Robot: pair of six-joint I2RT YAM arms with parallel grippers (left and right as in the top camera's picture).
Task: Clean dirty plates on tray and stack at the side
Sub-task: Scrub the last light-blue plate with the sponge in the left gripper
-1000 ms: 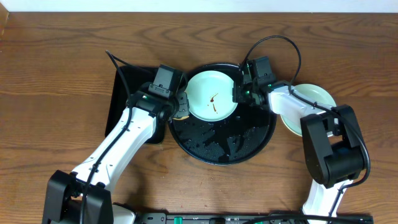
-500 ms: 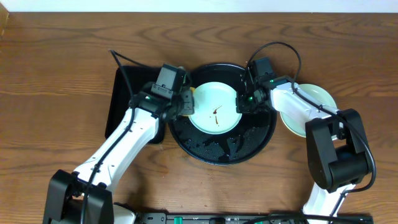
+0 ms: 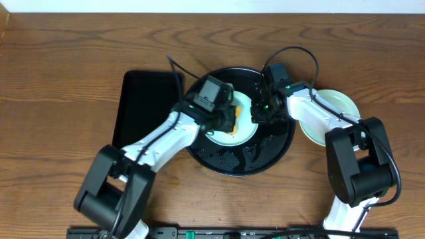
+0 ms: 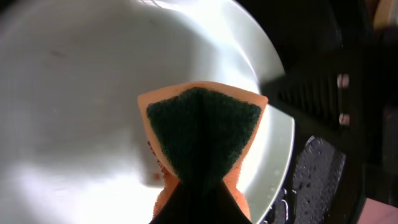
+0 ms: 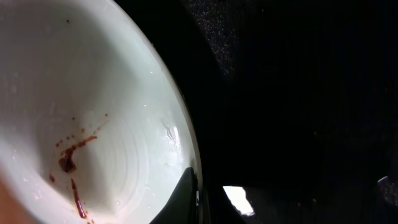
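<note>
A pale mint plate with a brown smear lies on the round black tray. My left gripper is shut on an orange sponge with a dark green pad and holds it on the plate. My right gripper is shut on the plate's right rim. Two more plates, a mint one on a pale yellow one, lie stacked on the table right of the tray.
A rectangular black tray lies left of the round tray, with no sponge in it. The round tray is wet with droplets. Cables arch over each arm.
My left gripper moved right from the rectangular tray's edge onto the plate with the sponge. The plate slid slightly toward the tray's middle. The right gripper stayed on its rim.
</note>
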